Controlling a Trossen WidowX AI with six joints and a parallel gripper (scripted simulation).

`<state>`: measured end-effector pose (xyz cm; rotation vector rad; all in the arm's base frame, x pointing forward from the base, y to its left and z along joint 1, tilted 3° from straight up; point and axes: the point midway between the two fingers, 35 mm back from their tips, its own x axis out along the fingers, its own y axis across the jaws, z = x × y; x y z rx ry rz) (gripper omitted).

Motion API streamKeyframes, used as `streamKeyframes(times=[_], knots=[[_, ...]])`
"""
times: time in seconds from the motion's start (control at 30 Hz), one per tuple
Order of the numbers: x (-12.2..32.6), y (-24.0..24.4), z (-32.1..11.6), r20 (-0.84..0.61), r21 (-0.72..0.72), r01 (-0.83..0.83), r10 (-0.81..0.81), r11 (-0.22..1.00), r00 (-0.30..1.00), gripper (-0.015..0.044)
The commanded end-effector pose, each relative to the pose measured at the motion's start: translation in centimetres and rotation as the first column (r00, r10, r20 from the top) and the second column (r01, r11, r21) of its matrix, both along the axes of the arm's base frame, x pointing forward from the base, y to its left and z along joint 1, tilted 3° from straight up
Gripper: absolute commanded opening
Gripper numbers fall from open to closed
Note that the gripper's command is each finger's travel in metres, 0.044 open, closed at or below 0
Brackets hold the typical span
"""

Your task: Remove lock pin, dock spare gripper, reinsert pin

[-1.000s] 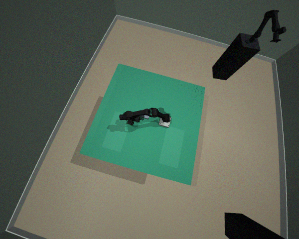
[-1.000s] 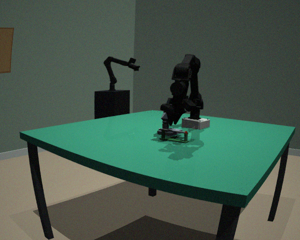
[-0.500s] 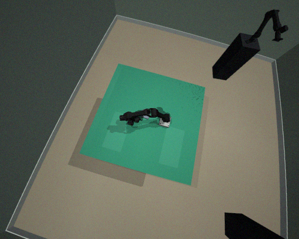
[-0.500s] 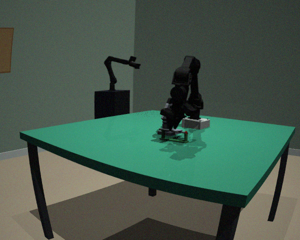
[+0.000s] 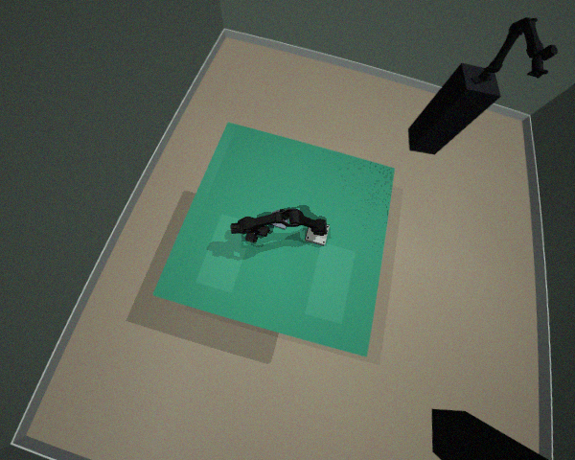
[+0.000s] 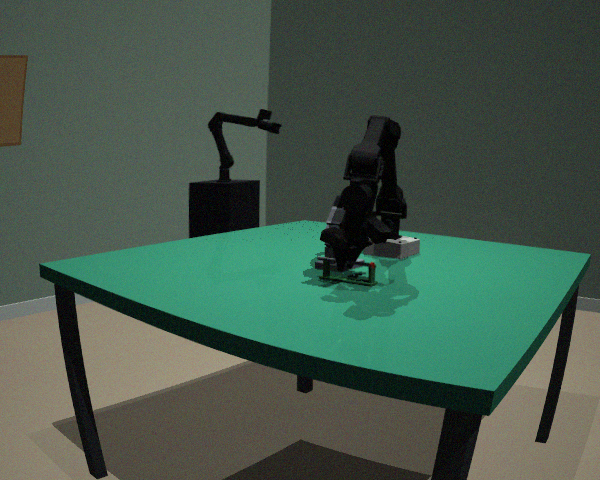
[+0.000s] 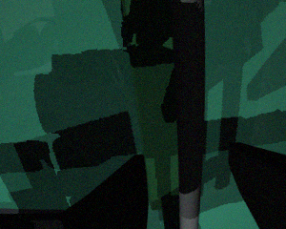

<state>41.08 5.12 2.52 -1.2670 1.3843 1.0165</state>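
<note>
The grey lock pin lies lengthwise over the low green rack, out of the socket. A red spot shows at one end. My gripper is open, pointing down, with one finger on each side of the pin in the wrist view and nothing gripped. The spare gripper stands upright behind my arm, above the grey mount. Most of it, the socket and how deep it sits are hidden by my arm.
My arm's pale base block stands behind the rack on the green table. Another dark arm is on a black pedestal away from the table.
</note>
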Motion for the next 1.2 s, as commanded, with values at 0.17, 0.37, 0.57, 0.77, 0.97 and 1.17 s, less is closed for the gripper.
streamKeyframes(times=[0.17,0.37,0.57,0.77,0.97,1.17], knots=[[-0.2,0.0,-1.5,-0.009,-0.006,0.006,-0.006,1.000,1.000,0.0180],[-0.2,0.0,-1.5,-0.009,-0.006,0.006,-0.006,1.000,1.000,0.0180],[-0.2,0.0,-1.5,-0.009,-0.006,0.006,-0.006,1.000,1.000,0.0023],[-0.2,0.0,-1.5,-0.009,-0.006,0.006,-0.006,1.000,1.000,0.0000],[-0.2,0.0,-1.2,-0.009,-0.006,0.006,-0.006,1.000,1.000,0.0000],[-0.1,-0.1,0.5,-0.009,-0.006,0.006,-0.006,1.000,1.000,0.0000]])
